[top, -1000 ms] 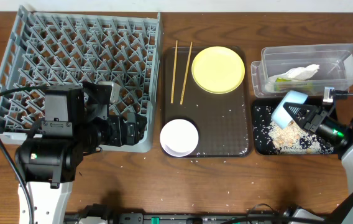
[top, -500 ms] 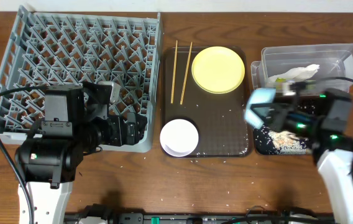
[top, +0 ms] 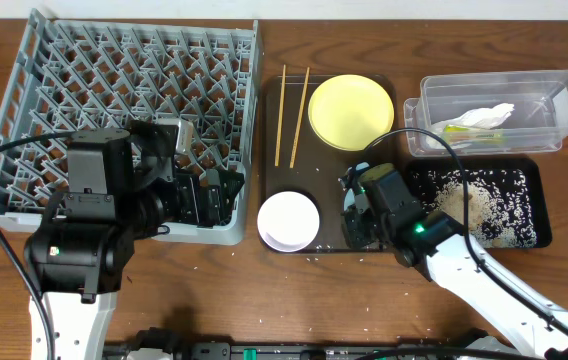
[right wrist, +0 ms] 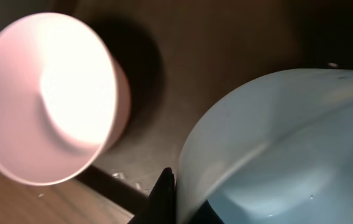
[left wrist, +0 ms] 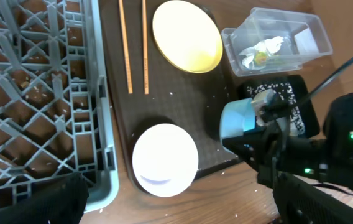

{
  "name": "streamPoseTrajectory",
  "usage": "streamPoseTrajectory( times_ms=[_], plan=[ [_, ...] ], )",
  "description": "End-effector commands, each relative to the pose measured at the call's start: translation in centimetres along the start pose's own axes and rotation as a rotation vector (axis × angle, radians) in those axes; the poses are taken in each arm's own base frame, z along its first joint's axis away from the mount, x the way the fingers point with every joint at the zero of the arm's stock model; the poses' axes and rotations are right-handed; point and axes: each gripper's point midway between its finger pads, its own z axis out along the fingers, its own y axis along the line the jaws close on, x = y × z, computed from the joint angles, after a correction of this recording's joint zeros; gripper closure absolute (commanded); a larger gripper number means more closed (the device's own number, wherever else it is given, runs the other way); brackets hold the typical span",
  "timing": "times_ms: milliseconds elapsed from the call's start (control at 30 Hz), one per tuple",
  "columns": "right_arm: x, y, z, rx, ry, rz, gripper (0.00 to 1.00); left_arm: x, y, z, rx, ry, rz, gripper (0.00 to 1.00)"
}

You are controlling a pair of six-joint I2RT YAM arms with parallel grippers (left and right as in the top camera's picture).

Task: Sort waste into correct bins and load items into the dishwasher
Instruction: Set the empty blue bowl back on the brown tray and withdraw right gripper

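Blue bowl (left wrist: pixel 237 119) is clamped by its rim in my right gripper (left wrist: pixel 262 118), just right of the white bowl (left wrist: pixel 165 160), while my left gripper (top: pixel 204 200) gapes wide well left of it.

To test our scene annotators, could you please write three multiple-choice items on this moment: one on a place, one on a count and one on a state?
1. Where is the napkin? A) rack B) clear tub C) black tray
2. How many chopsticks lie on the brown tray? A) one B) two C) three
3. What is the blue bowl's state? A) standing in the rack B) lying in the black tray C) held by the right gripper
Answers: 1 B, it lies in the tub beside the wrapper; 2 B, a pair lies left of the plate; 3 C, the gripper grips its rim over the brown tray.
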Motion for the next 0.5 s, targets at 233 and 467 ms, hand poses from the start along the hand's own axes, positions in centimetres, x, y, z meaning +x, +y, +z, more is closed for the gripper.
streamPoseTrajectory(
  times_ms=[233, 467],
  plan=[
    [-3.9, 0.7, -4.0, 0.042, 0.006, -0.066, 0.39, -1.3, 0.2, 1.3, -0.026, 0.031, -0.020, 0.13],
    [-12.9, 2.3, -10.1, -0.035, -0.202, 0.086, 0.36, -2.6, 0.5, 2.7, -0.216, 0.018, 0.013, 0.15]
  ],
)
